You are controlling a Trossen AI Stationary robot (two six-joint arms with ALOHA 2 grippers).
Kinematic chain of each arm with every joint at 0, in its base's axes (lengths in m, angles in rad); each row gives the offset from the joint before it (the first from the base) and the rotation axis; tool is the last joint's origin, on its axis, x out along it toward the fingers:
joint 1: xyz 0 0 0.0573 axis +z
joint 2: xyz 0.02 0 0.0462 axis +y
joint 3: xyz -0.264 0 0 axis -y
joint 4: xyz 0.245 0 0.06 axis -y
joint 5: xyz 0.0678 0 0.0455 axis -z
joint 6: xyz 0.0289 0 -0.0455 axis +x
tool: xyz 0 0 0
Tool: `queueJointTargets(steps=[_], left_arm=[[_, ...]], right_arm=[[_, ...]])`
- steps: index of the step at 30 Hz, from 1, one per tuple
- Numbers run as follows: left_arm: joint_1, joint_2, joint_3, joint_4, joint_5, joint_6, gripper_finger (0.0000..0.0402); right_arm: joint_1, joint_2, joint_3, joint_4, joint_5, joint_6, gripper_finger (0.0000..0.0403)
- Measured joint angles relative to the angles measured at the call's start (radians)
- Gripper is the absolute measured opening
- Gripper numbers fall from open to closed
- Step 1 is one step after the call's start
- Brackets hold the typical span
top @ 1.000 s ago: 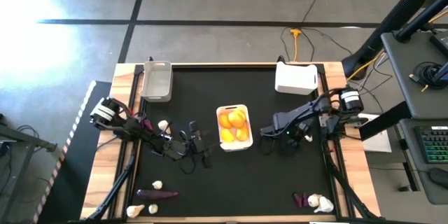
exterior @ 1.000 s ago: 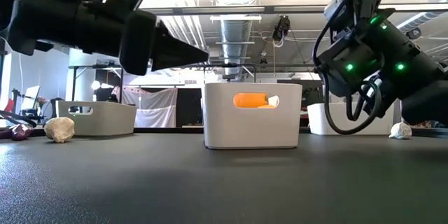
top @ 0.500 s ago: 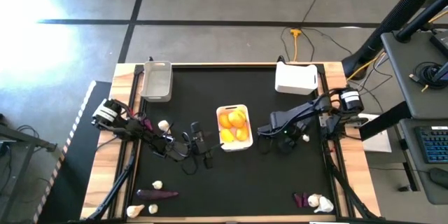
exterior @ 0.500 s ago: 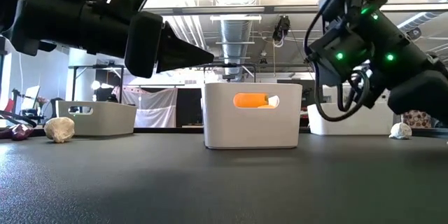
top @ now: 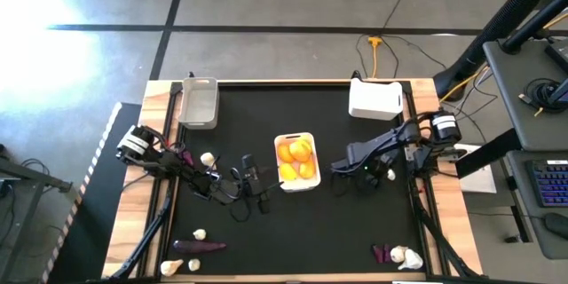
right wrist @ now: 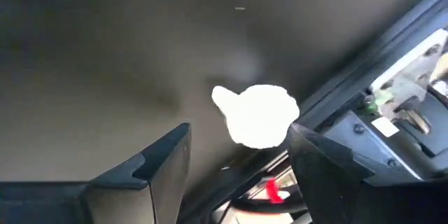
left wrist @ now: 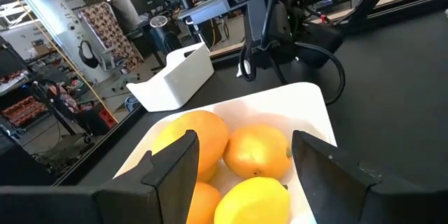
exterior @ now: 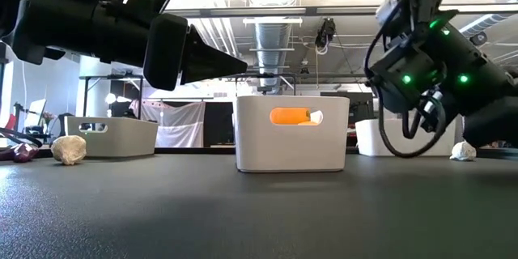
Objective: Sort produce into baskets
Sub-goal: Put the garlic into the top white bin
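The middle white basket (top: 296, 161) holds several orange and yellow fruits (left wrist: 259, 150). My left gripper (top: 255, 186) stands open and empty just left of it, pointing level at it, and the fruits show between its fingers (left wrist: 241, 175). My right gripper (top: 362, 177) is open to the right of that basket, tipped down over a white garlic bulb (right wrist: 257, 115). The bulb lies on the black mat (top: 388, 175) near the table's right edge, just past the fingertips and untouched. A grey basket (top: 199, 102) and a second white basket (top: 375, 99) stand at the far side.
Loose garlic bulbs lie at the left (top: 207, 158) and near left (top: 201, 233). A purple vegetable (top: 200, 246) lies near the front left corner. Another purple piece with a garlic bulb (top: 404, 256) lies at the front right. The metal frame (right wrist: 392, 105) runs beside the mat's right edge.
My right gripper swung a little toward the middle basket, then came back over the garlic bulb. It stayed open throughout.
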Motion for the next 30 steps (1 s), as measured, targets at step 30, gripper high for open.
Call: queueJointTargets(steps=[30], left_arm=[[0.004, 0.000, 0.000, -0.008, 0.000, 0.000, 0.0212]], right_arm=[[-0.078, -0.007, 0.146, -0.207, 0.268, -0.004, 0.0195]])
